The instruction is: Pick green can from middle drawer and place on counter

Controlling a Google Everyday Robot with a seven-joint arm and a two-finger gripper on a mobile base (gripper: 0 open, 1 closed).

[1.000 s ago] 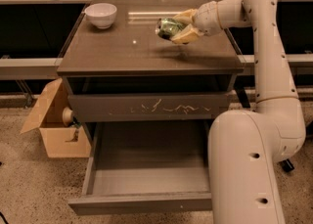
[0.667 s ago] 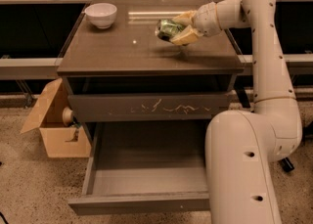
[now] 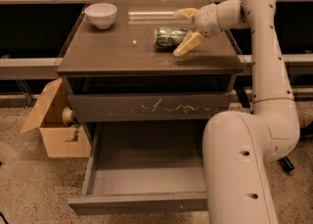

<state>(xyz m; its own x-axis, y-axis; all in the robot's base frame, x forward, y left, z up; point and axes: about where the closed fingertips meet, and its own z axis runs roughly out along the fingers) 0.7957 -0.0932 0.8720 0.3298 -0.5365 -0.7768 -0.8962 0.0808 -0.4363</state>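
My gripper [image 3: 186, 29] hangs over the counter [image 3: 112, 47], fingers spread wide, the green can [image 3: 168, 37] lying sideways at their tips, with the open drawer [image 3: 142, 202] below.

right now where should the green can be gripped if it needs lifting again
Its mid-body, from the right: the green can lies on its side on the counter, and the open gripper sits at that end, one finger on each side of it.

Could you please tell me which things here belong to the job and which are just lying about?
Job: green can, counter, middle drawer, gripper open over the counter, around the can.
Lying about: white bowl, cardboard box, scratched drawer front.
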